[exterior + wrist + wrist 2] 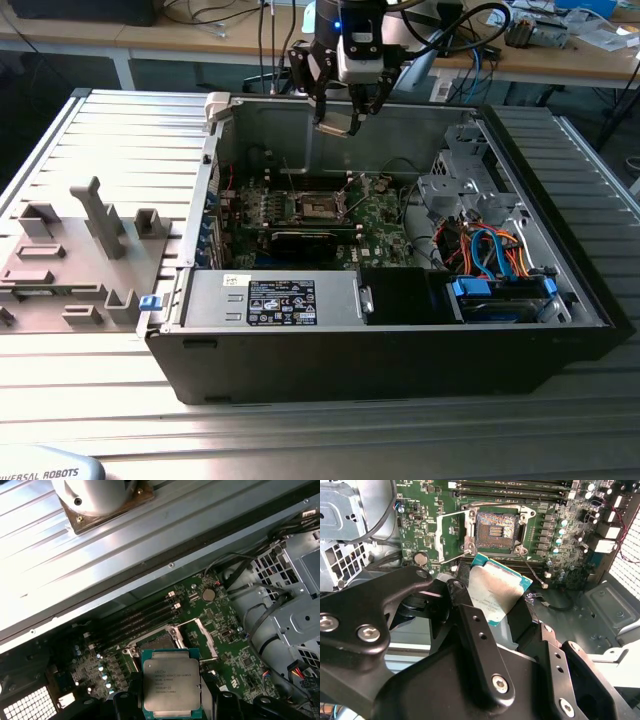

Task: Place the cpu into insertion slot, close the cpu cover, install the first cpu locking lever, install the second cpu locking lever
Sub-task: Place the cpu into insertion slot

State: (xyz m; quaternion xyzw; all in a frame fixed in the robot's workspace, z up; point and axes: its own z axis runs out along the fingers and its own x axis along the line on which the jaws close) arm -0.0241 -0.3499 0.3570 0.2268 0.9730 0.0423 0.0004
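My gripper (pixel 339 118) hangs above the open computer case, near its back wall, shut on the cpu (pixel 337 124). The cpu (pixel 496 591) is a small square chip with a dull silver top and a green edge, pinched at two opposite sides between the black fingers (pixel 456 591). Below it on the green motherboard lies the insertion slot (pixel 496 529), a dark square socket, uncovered. The cpu cover (pixel 451 536), a thin silver frame, stands swung open beside the slot. In the first wrist view the cpu (pixel 171 682) hides part of the slot (pixel 157 642).
Long memory slots (pixel 137 622) run beside the socket. A silver drive cage (pixel 462 180) and blue and orange cables (pixel 490 250) fill the case on the exterior view's right. The power supply (pixel 270 300) sits along the front. A grey fixture (pixel 85 250) lies outside on the exterior view's left.
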